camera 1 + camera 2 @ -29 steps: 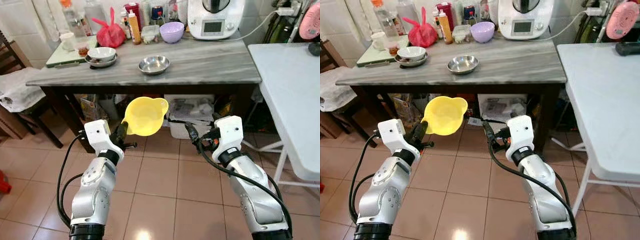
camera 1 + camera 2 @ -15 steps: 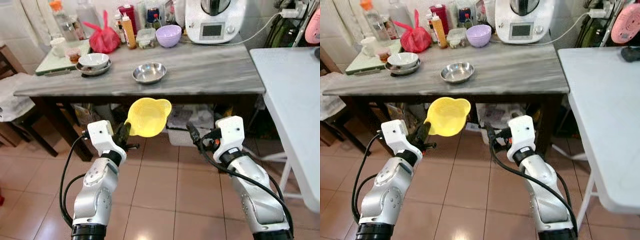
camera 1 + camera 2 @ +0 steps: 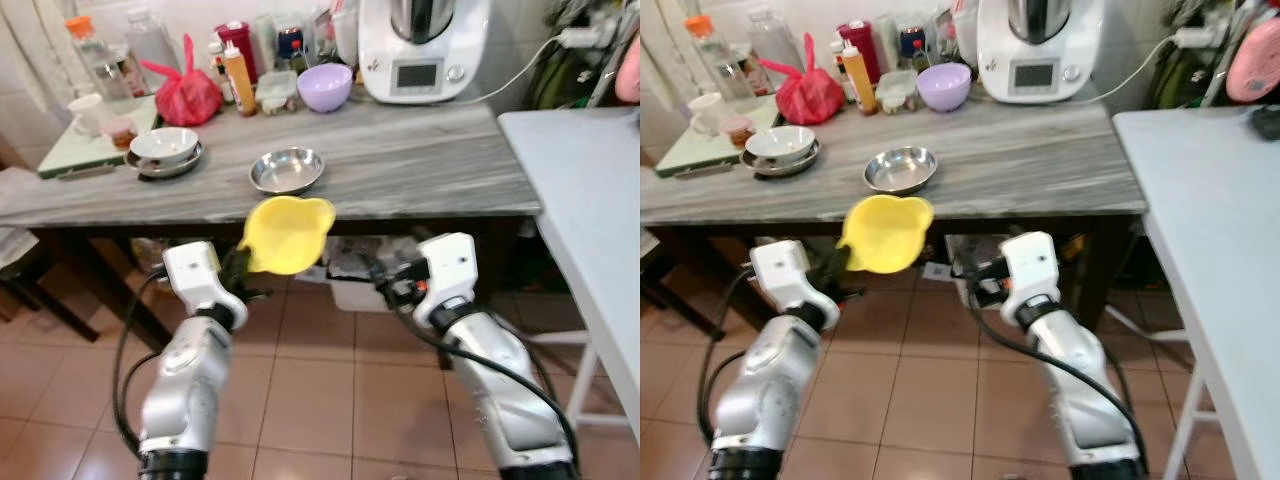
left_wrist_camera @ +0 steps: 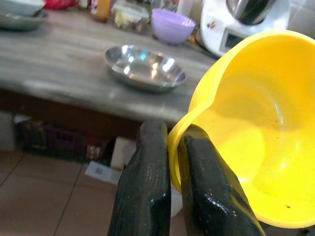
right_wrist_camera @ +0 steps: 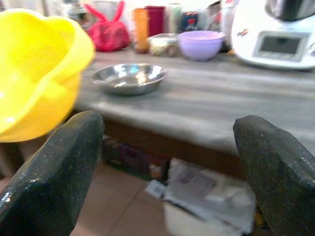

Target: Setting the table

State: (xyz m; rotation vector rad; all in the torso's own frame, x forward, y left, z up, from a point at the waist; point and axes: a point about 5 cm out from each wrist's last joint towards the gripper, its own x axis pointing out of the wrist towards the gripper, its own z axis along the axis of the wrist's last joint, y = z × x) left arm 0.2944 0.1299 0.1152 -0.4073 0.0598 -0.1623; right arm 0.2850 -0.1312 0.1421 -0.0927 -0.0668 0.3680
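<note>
Head views: left gripper (image 3: 243,268) holds a yellow bowl (image 3: 286,233) in the air before the grey table (image 3: 420,160), short of the steel bowl (image 3: 287,170). Left wrist view: fingers (image 4: 147,191) pinch the yellow bowl's rim. Right wrist view: right gripper (image 5: 167,162) stands spread wide, holding nothing, facing the table edge.

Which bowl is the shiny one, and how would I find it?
Look at the long grey table against the wall. Near its front edge, just behind the yellow bowl held in the left gripper, sits the steel bowl. It is the only bare metal bowl standing alone; the purple bowl is plastic-looking, farther back.
</note>
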